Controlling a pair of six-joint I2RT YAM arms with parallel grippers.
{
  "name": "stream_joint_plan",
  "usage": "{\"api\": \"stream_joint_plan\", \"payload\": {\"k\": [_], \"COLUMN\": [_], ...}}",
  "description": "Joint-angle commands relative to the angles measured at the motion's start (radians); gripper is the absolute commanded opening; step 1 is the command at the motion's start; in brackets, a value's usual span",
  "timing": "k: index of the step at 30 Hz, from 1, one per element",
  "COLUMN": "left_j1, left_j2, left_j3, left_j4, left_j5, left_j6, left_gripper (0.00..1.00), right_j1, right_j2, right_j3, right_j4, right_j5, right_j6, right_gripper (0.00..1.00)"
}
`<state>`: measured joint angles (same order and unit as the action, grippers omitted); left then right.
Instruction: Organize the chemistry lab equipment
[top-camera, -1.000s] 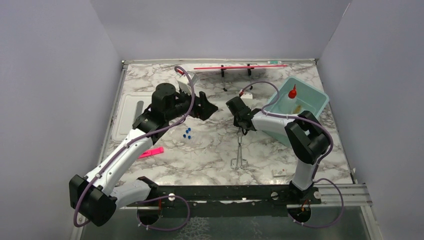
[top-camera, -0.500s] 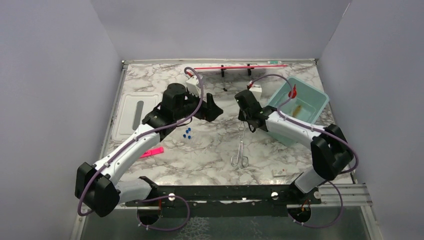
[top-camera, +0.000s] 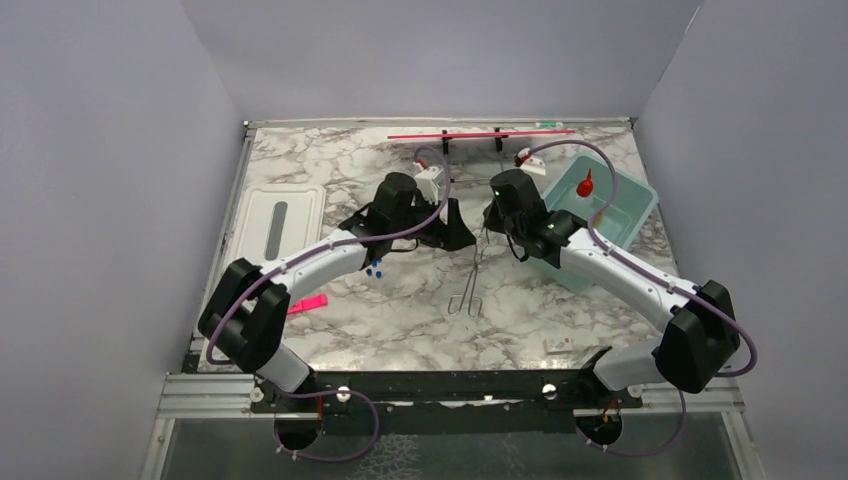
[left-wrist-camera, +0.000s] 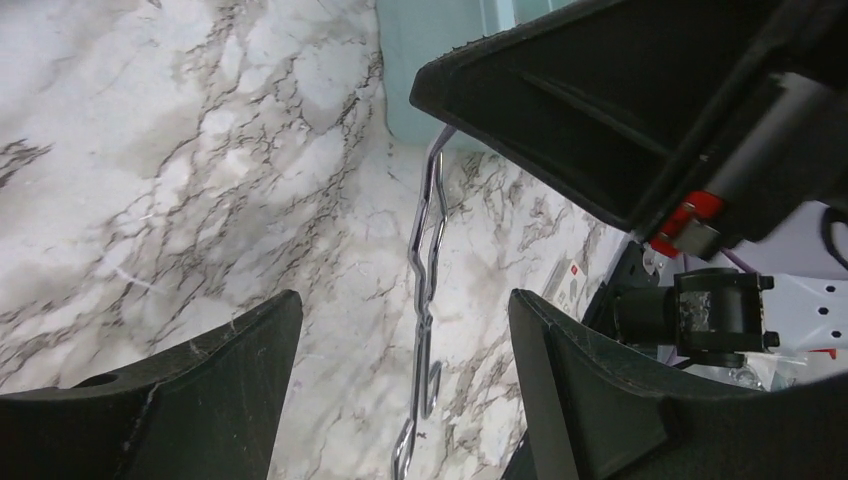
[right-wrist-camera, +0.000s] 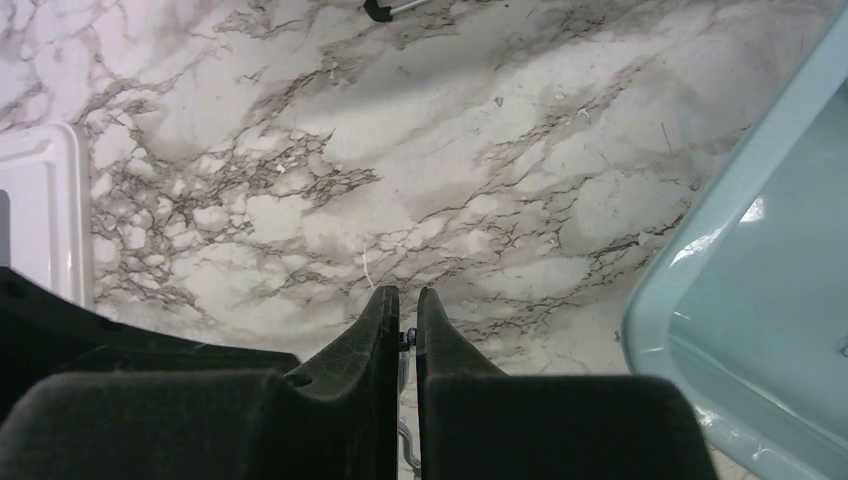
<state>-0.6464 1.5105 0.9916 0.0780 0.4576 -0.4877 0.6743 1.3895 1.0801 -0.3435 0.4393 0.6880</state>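
My right gripper (top-camera: 486, 228) is shut on the tips of the metal scissor-like forceps (top-camera: 468, 285). They hang from it with the ring handles low over the marble, and the right wrist view (right-wrist-camera: 403, 292) shows the fingers closed on them. My left gripper (top-camera: 458, 226) is open and empty just left of the forceps, which show between its fingers in the left wrist view (left-wrist-camera: 428, 260). The red rubber bulb with a pointed tip lies in the teal bin (top-camera: 632, 200). Blue-capped tubes (top-camera: 375, 268) lie partly under my left arm.
A white tray (top-camera: 275, 222) lies at the far left. The flat pink strip (top-camera: 304, 303) lies near my left arm. The long red rod on its black stand (top-camera: 480, 133) runs along the back edge. A small white tag (top-camera: 558, 345) lies near the front right.
My right gripper has carried the forceps up and toward the back. My left arm has swung right, so its open gripper is now beside the forceps.
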Motion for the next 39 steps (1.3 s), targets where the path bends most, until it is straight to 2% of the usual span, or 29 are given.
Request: {"api": "stream_joint_plan", "payload": {"k": [1, 5, 9, 12, 16, 18, 23, 26, 29, 33, 36, 39], "left_j1": [-0.037, -0.056, -0.075, -0.078, -0.079, -0.079, -0.079, -0.079, -0.076, -0.07, -0.07, -0.068], "left_j2": [0.082, 0.161, 0.21, 0.209, 0.177, 0.159, 0.105, 0.075, 0.058, 0.053, 0.044, 0.032], "left_j3": [0.046, 0.073, 0.091, 0.078, 0.064, 0.063, 0.075, 0.097, 0.136, 0.195, 0.236, 0.266], "left_j4": [0.152, 0.201, 0.198, 0.202, 0.209, 0.206, 0.151, 0.096, 0.027, -0.032, -0.044, -0.048], "left_j5": [0.046, 0.07, 0.085, 0.078, 0.062, 0.048, -0.009, -0.064, -0.122, -0.138, -0.116, -0.105], "left_j6": [-0.026, -0.037, -0.04, -0.045, -0.033, -0.025, -0.01, -0.004, -0.009, -0.046, -0.079, -0.103], "left_gripper": [0.77, 0.71, 0.55, 0.35, 0.01, 0.0, 0.0, 0.0, 0.0, 0.0, 0.0, 0.0], "right_j1": [0.001, 0.002, 0.001, 0.001, 0.001, 0.001, 0.002, 0.001, 0.001, 0.001, 0.001, 0.002], "right_j2": [-0.031, -0.039, -0.05, -0.058, -0.062, -0.066, -0.157, -0.244, -0.33, -0.396, -0.367, -0.305], "right_j3": [0.042, 0.033, 0.029, 0.026, 0.028, 0.034, 0.001, -0.037, -0.1, -0.185, -0.196, -0.166], "right_j4": [-0.036, -0.035, -0.039, -0.039, -0.041, -0.047, -0.036, 0.005, 0.055, 0.129, 0.137, 0.122], "right_j5": [-0.022, -0.042, -0.052, -0.051, -0.059, -0.07, -0.083, -0.118, -0.191, -0.362, -0.455, -0.485], "right_j6": [0.072, 0.113, 0.15, 0.161, 0.155, 0.139, 0.091, 0.022, -0.053, -0.145, -0.171, -0.174], "right_gripper": [0.01, 0.01, 0.01, 0.01, 0.01, 0.02, 0.46, 0.58, 0.62, 0.64, 0.64, 0.64]}}
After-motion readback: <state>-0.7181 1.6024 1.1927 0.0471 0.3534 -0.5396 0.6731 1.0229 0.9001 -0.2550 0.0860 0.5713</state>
